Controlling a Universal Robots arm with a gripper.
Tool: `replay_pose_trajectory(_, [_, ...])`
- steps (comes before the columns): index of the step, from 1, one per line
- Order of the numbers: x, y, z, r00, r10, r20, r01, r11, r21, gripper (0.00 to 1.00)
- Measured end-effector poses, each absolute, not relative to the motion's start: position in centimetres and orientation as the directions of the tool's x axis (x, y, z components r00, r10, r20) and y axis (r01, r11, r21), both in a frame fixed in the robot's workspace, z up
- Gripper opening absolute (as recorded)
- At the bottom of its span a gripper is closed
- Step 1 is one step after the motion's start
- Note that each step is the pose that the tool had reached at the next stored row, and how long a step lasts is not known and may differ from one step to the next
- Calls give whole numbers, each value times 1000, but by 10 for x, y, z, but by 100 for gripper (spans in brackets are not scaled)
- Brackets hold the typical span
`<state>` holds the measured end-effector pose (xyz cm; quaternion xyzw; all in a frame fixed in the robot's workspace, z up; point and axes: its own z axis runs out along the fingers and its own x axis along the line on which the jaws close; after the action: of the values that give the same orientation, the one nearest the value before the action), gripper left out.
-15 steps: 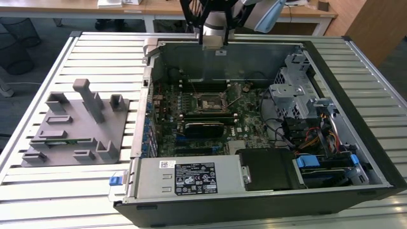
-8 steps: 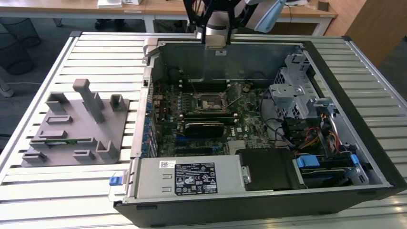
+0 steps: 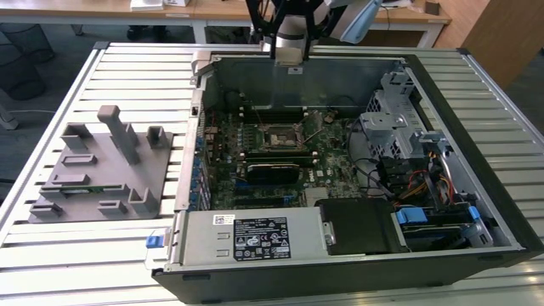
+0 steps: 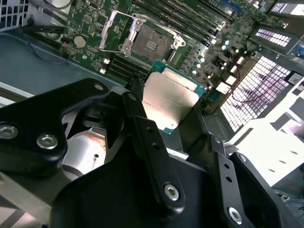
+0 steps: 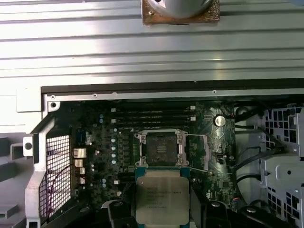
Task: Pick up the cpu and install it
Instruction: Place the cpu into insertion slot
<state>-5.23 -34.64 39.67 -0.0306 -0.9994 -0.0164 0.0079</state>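
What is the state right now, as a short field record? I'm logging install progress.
claw: shut on the cpu, over the open computer case
cpu: held, metal plate facing the wrist cameras, not seated
socket: on the motherboard, empty
grey fixture: on the slatted table, at the exterior view's left of the case

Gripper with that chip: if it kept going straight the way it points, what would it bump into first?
Probably the motherboard, at or just beside the open socket. The cpu held in the gripper would touch first. Depth is unclear.
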Motion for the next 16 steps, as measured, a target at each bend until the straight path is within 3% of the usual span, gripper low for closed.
replay_pose_trajectory(16, [-52, -346, 393, -994, 110, 16, 110, 993, 28, 54])
